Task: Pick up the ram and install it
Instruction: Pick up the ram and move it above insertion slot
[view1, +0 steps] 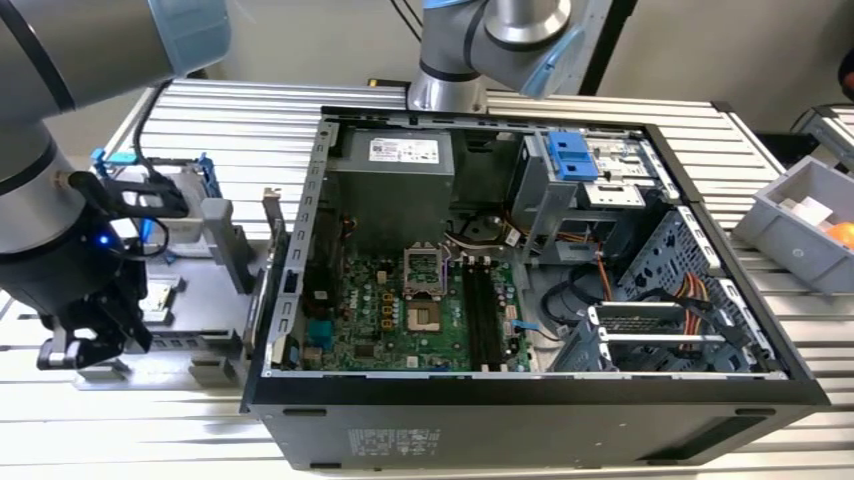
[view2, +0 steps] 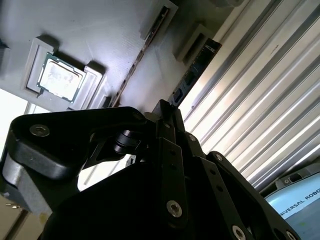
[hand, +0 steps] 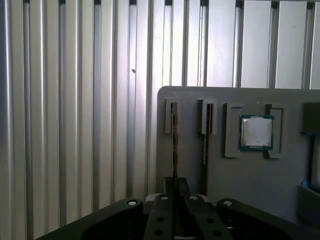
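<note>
Grey holder (view1: 200, 345): on the worktop (view1: 214, 120) at the exterior view's left, just beside the open case (view1: 534, 420).
Ram (hand: 174, 140): on edge, held above the holder's outermost slot, with bare ribbed worktop past that rim.
Fingers (hand: 162, 205): narrow, closed on the ram's middle.
Case: lid off, board slots (view1: 483, 315) open from above.
Bin (view1: 794, 230): at the worktop's right edge.

1. Dark lettering stands on the pale blue plastic cap of my arm (view2: 295, 202) in the second wrist view.
2. A white printed label (view1: 403, 150) sits on the grey metal power-supply box (view1: 387, 200); I cannot read it.
</note>
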